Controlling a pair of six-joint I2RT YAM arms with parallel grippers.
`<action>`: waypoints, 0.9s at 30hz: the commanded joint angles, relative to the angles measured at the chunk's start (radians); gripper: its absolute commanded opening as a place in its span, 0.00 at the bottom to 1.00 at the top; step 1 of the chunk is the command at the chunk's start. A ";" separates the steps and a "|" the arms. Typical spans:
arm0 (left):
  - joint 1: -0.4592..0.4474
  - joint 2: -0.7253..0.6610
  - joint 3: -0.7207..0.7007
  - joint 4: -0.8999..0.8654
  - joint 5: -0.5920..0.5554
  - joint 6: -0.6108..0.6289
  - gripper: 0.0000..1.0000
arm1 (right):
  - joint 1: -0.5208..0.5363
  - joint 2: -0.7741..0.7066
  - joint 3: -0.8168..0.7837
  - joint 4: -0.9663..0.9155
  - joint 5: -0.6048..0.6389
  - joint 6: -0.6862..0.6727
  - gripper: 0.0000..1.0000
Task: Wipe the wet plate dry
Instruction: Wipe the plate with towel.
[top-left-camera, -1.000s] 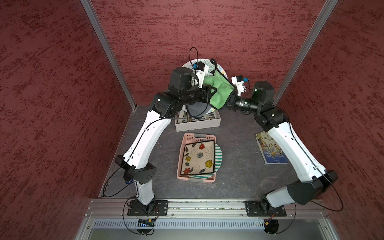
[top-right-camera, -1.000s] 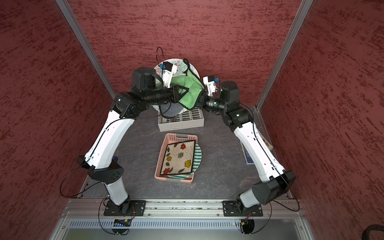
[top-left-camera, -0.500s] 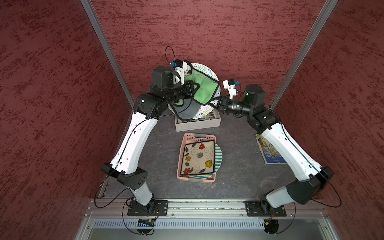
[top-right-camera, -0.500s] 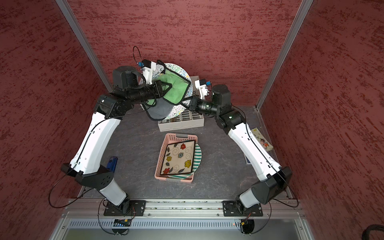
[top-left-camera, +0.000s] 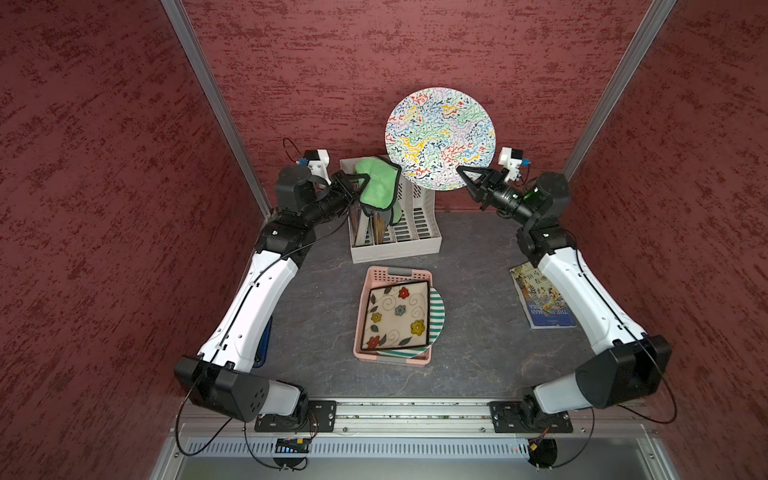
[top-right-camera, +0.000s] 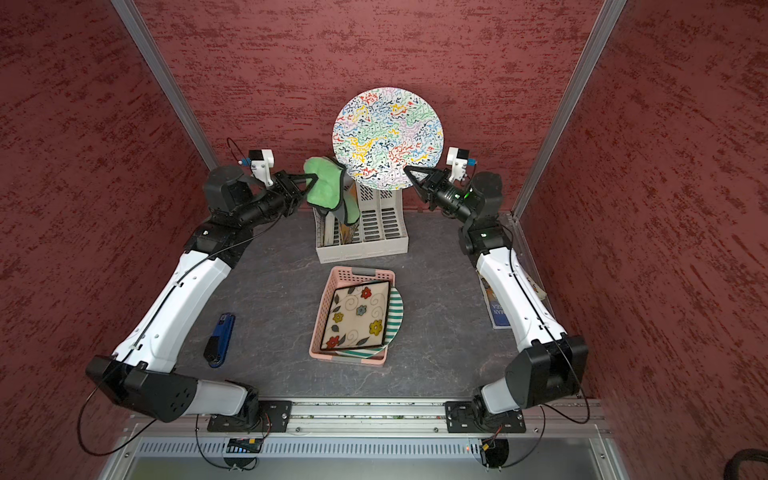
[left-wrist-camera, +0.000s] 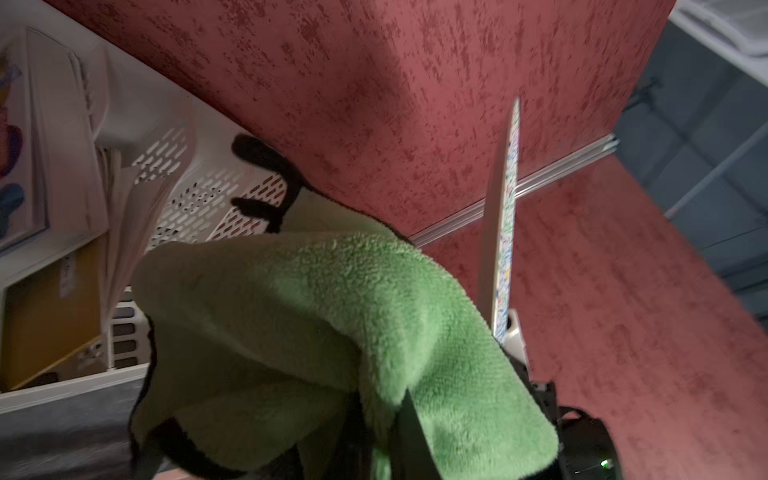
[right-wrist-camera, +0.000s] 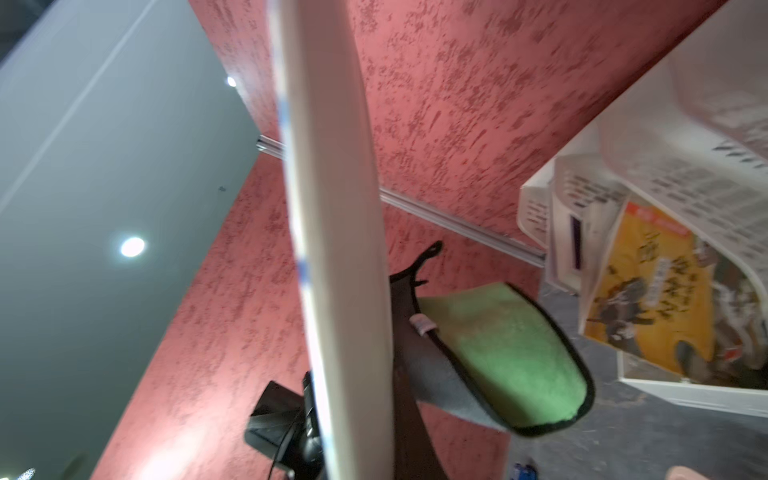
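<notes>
While the right claw is pinching its lower rim tight, the squiggle-patterned plate is standing upright in the air before the back wall, its patterned face turned toward both top views. Just beside its lower edge, the left claw is gripping a bunched green cloth, closed on it above the white file rack. Below, a pink basket is sitting on the worktop, holding two other plates.

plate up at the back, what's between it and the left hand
Only the green cloth that the left hand grips lies before the plate; it shows in both top views.
</notes>
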 joint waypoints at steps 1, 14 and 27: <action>-0.012 0.023 0.007 0.412 0.066 -0.294 0.00 | 0.037 -0.056 -0.036 0.288 -0.071 0.131 0.00; -0.038 0.197 0.281 0.653 0.053 -0.494 0.00 | 0.164 0.016 0.031 0.362 -0.258 0.143 0.00; -0.341 0.263 0.269 0.878 0.039 -0.530 0.00 | 0.055 0.328 0.525 0.427 -0.023 0.336 0.00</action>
